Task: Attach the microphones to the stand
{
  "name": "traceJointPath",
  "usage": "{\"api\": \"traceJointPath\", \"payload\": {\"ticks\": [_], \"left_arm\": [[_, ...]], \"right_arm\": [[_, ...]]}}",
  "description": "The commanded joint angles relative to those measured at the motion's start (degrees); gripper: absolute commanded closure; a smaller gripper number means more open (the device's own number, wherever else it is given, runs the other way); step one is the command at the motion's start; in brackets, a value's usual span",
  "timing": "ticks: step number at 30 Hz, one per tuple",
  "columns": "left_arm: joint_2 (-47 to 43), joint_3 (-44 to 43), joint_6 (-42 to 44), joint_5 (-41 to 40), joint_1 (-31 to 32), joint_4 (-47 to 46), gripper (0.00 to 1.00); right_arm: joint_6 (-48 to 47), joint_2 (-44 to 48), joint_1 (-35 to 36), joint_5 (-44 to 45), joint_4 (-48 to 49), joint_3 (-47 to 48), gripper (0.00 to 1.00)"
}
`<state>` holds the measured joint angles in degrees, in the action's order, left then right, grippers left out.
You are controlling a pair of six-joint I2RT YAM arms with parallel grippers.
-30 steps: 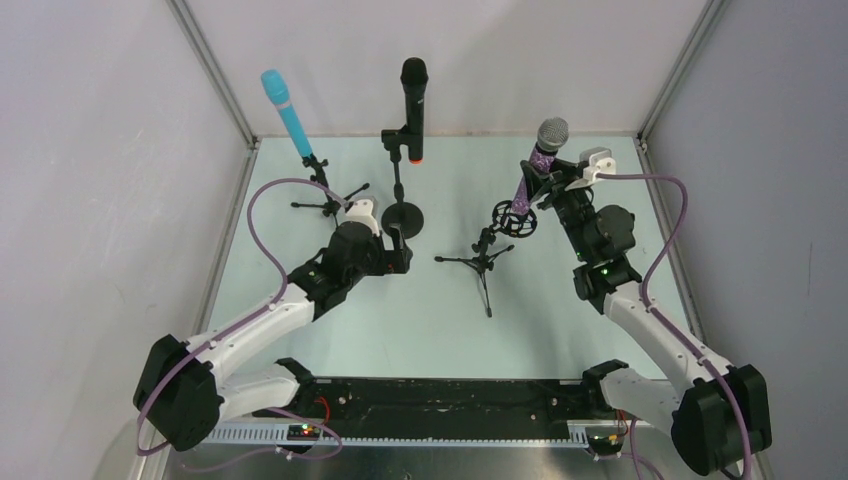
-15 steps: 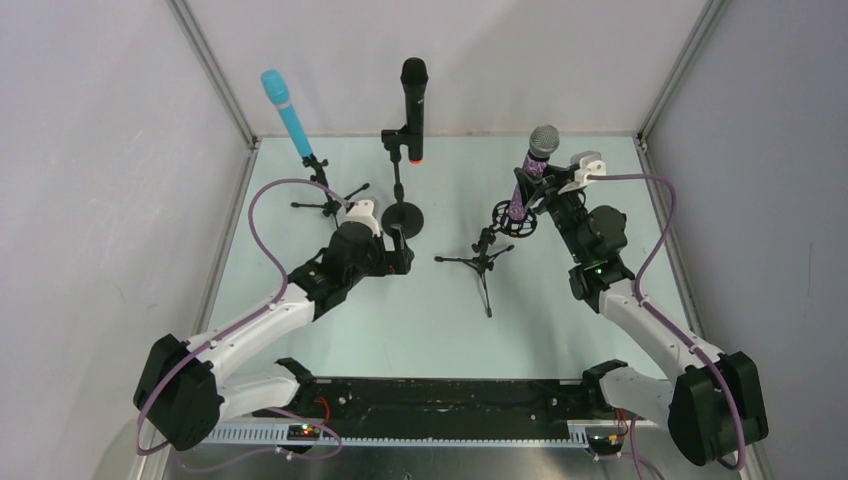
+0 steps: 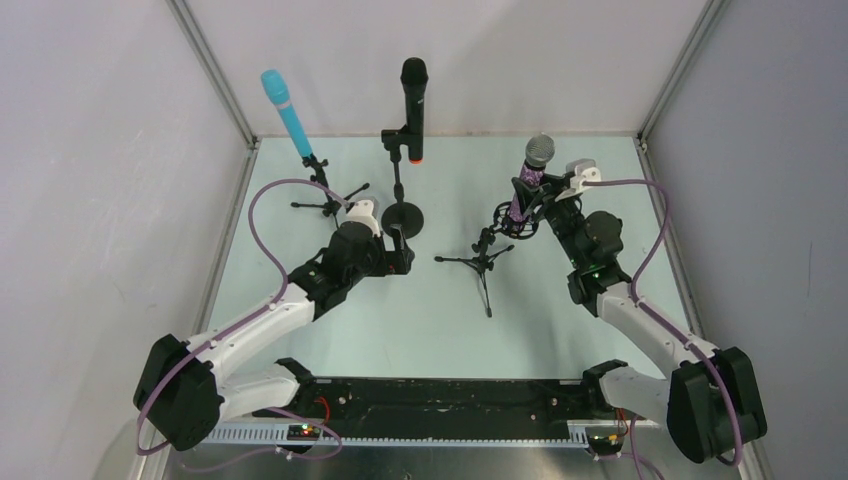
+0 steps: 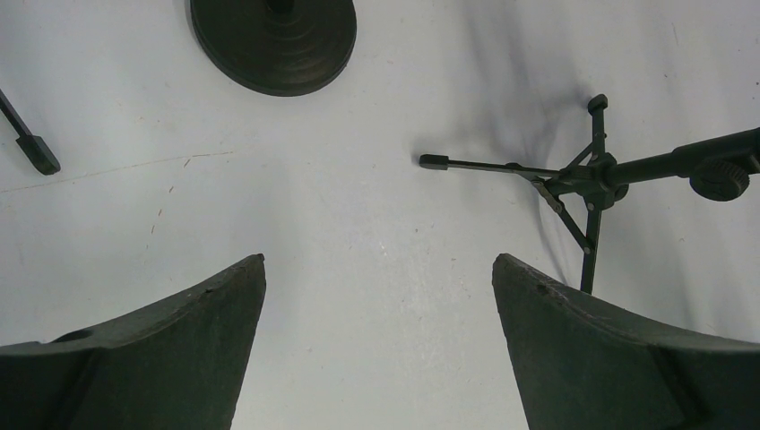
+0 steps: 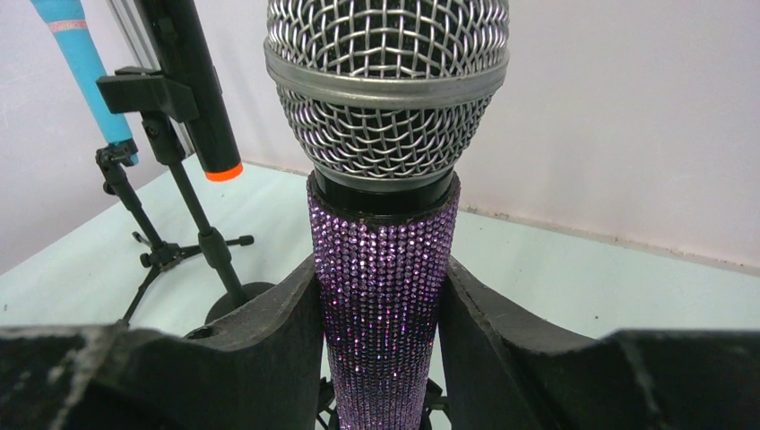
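Observation:
My right gripper point(image 3: 530, 190) is shut on the purple glitter microphone point(image 3: 528, 178), upright with its silver mesh head on top; its lower end sits in the round black clip of the tripod stand point(image 3: 484, 262). In the right wrist view both fingers press the glitter body point(image 5: 384, 296). The turquoise microphone point(image 3: 286, 112) stands in the left tripod stand point(image 3: 322, 195). The black microphone with the orange end point(image 3: 414, 108) hangs in the round-base stand point(image 3: 401, 215). My left gripper point(image 3: 404, 250) is open and empty over the table, near the round base point(image 4: 272, 40).
White walls with metal corner posts close off the left, back and right. The tripod legs point(image 4: 574, 179) spread on the table to the right of my left gripper. Purple cables loop off both arms.
My right gripper has carried the purple microphone left and down, with its lower end into the tripod stand's clip. The left arm has not moved.

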<state>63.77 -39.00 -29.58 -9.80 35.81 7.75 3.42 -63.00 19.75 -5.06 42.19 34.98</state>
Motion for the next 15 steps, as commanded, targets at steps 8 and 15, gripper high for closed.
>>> {"api": "traceJointPath", "payload": {"ticks": [8,15], "left_arm": [[-0.04,-1.50,-1.06,1.47,-0.30,-0.62,0.00],[-0.12,-1.87,-0.83,2.61,-0.30,-0.61,0.00]], "right_arm": [[0.80,-1.27,-0.16,-1.55,8.36,-2.69,1.00],[1.30,-2.60,-0.14,-2.39,9.89,-4.40,1.00]]}}
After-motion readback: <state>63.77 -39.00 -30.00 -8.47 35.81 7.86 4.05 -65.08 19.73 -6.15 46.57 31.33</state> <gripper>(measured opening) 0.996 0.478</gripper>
